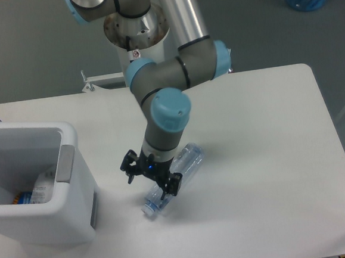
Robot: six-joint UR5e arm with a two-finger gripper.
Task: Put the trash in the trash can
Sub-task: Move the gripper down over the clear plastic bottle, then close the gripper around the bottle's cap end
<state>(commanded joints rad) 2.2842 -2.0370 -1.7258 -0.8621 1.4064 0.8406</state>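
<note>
There is only one view, from the fixed camera. The bottle (pixel 172 183) lies on its side on the white table (pixel 270 157), near the middle of the frame, a bit toward the bottom. Its cap end points to the lower left and its fat end points to the upper right. The gripper (pixel 151 179) is low over the cap end, with its two black fingers spread apart. One finger (pixel 173 185) is above the bottle and the other is out to the left, so it is open and not squeezing anything yet. The trash can (pixel 66 224) sits at the left edge of the frame, near the bottle but not touching it. Some things are already inside it.

The bottle is likely light, thin and squashy, and clear plastic can be slippery. A good place to hold it looks like across the body, not the small cap.
</note>
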